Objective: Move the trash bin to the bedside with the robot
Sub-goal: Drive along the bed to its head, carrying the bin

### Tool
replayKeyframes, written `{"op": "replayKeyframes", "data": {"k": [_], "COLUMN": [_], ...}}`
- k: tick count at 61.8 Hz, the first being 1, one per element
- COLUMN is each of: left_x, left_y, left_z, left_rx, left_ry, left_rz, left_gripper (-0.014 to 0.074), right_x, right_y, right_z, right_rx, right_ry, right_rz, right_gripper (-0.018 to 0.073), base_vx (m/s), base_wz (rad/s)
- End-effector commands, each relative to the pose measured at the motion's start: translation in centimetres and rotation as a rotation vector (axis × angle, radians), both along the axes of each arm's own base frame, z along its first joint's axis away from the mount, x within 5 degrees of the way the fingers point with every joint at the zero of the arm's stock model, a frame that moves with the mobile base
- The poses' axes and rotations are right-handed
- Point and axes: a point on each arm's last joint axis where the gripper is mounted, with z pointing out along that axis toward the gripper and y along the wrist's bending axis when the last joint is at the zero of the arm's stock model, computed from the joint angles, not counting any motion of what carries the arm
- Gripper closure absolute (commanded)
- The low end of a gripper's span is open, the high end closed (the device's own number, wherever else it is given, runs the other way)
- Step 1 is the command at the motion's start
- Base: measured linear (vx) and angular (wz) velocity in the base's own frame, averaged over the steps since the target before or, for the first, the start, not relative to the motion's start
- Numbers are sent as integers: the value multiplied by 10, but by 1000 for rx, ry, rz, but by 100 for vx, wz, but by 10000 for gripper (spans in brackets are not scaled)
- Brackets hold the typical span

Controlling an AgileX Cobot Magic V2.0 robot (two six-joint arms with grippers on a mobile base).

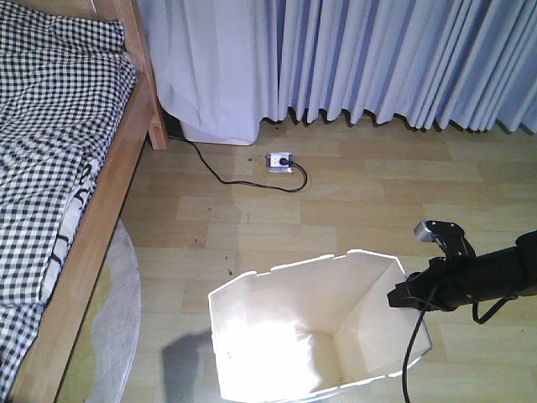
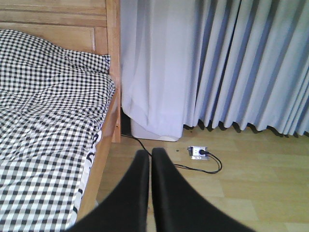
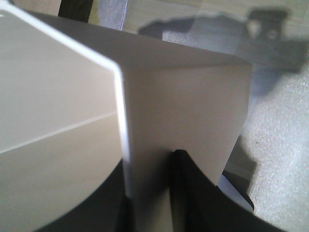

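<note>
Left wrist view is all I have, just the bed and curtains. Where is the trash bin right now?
Observer: The trash bin is held up off the wooden floor, right of the bed frame and apart from it.
Operator: Is the right arm on it?
Observer: Yes. The right gripper has its fingers on either side of the bin's wall at the rim.
Operator: Anything between bin and bed?
Observer: A pale rug lies against the bed frame, with bare floor between it and the bin.

Right gripper: trash bin (image 1: 277, 323); wood floor: rug (image 1: 117, 336)
</note>
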Motion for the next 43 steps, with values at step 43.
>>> {"op": "replayKeyframes", "data": {"k": [43], "left_x": [0], "left_y": [0], "left_z": [3], "left_rx": [-9], "left_ry": [-72], "left_rz": [4], "left_gripper": [602], "right_x": [9], "right_y": [12], "right_z": [31], "right_rx": [212], "right_ry": [-82], "right_rz": [-4], "right_gripper": [563], "base_vx": [18], "base_wz": [-2]}}
